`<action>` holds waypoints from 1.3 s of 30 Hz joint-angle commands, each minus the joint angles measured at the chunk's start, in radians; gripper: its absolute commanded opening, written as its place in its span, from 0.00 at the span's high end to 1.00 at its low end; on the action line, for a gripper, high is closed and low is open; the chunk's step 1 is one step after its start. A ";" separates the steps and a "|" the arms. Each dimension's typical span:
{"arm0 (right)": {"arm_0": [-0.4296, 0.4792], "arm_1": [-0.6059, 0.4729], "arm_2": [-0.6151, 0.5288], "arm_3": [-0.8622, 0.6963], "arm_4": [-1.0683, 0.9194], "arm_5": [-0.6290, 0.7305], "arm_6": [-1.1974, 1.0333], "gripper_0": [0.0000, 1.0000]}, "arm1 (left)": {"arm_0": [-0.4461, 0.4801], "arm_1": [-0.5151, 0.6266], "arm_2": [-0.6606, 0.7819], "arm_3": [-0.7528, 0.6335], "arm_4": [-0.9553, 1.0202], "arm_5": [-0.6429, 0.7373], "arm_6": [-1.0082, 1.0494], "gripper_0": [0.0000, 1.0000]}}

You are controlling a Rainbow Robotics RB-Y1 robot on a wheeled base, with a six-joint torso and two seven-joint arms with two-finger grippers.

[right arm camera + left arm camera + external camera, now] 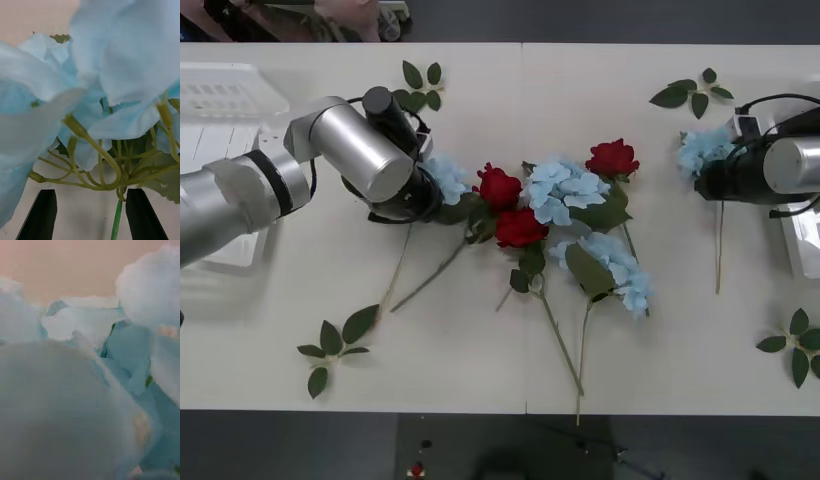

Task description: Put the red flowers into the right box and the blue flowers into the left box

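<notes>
While both my arms are down on blue blooms, the sort is early: every flower lies on the table (480, 360), none boxed. Left box (220, 100) sits at the far left corner. My left gripper (423, 192) is pressed into a blue flower (446, 178) left of centre; can't tell whether those fingers are spread or closed, petals cover them. Its stem runs back toward the near edge, long axis far-to-near, bloom at the far end. Three red flowers (520, 228) lie mid-table, tangled with more blue flowers (565, 190). My right gripper (92, 215) has its fingers (39, 213) parted, straddling a green stem (117, 219) under a blue bloom (702, 150) at the right; nothing clamped yet. Right box (802, 245) is at the right edge. Next, probably: close, lift, carry that blue one across left.
</notes>
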 commanded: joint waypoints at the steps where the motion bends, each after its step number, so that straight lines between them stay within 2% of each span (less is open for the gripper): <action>1: -0.013 -0.008 0.006 0.026 0.009 -0.034 -0.024 0.46 | -0.060 0.141 0.025 -0.174 -0.011 0.079 -0.011 1.00; 4: -0.014 -0.008 0.006 0.053 0.013 -0.036 -0.015 0.46 | -0.103 0.249 0.055 -0.312 -0.014 0.217 -0.059 1.00; 7: -0.014 -0.004 0.006 0.079 0.027 -0.038 -0.007 0.46 | -0.140 0.361 0.077 -0.402 -0.088 0.345 -0.217 1.00; 11: -0.014 0.006 0.006 0.097 0.049 -0.042 -0.001 0.46 | -0.135 0.463 0.077 -0.407 -0.295 0.341 -0.421 1.00; 12: -0.014 0.010 0.006 0.102 0.053 -0.042 0.000 0.50 | -0.132 0.483 0.077 -0.398 -0.333 0.321 -0.445 1.00; 14: -0.014 0.024 0.006 0.115 0.064 -0.044 0.000 0.73 | -0.128 0.519 0.077 -0.366 -0.391 0.261 -0.494 1.00; 15: -0.014 0.030 0.006 0.125 0.066 -0.045 -0.004 0.92 | -0.126 0.529 0.077 -0.341 -0.416 0.226 -0.513 1.00; 16: -0.014 0.038 0.006 0.132 0.066 -0.047 -0.004 1.00 | -0.120 0.537 0.077 -0.312 -0.428 0.198 -0.523 1.00; 20: -0.014 0.052 0.006 0.154 0.066 -0.057 0.000 1.00 | -0.080 0.540 0.077 -0.154 -0.444 0.072 -0.537 1.00; 23: -0.014 0.052 0.006 0.138 0.058 -0.057 0.002 1.00 | -0.031 0.540 0.046 -0.044 -0.474 -0.083 -0.536 1.00; 25: -0.013 0.044 0.006 0.108 0.047 -0.057 0.006 1.00 | 0.001 0.539 -0.008 0.056 -0.519 -0.254 -0.523 1.00; 28: -0.014 0.007 0.004 0.016 -0.025 -0.057 0.010 1.00 | 0.009 0.528 -0.060 0.184 -0.503 -0.397 -0.516 1.00; 29: -0.013 -0.002 0.001 -0.009 -0.042 -0.057 0.010 1.00 | 0.009 0.523 -0.066 0.210 -0.502 -0.415 -0.514 0.95; 31: -0.014 -0.047 -0.014 -0.124 -0.109 -0.056 0.010 1.00 | 0.007 0.506 -0.074 0.274 -0.500 -0.465 -0.516 0.45; 32: -0.013 -0.062 -0.022 -0.168 -0.135 -0.056 0.010 1.00 | 0.007 0.505 -0.074 0.282 -0.500 -0.475 -0.514 0.34; 34: -0.013 -0.106 -0.034 -0.276 -0.203 -0.056 0.002 1.00 | 0.007 0.508 -0.074 0.276 -0.502 -0.478 -0.516 0.19; 39: -0.013 -0.172 -0.094 -0.481 -0.419 -0.073 0.010 1.00 | 0.009 0.532 -0.072 0.236 -0.502 -0.477 -0.519 0.03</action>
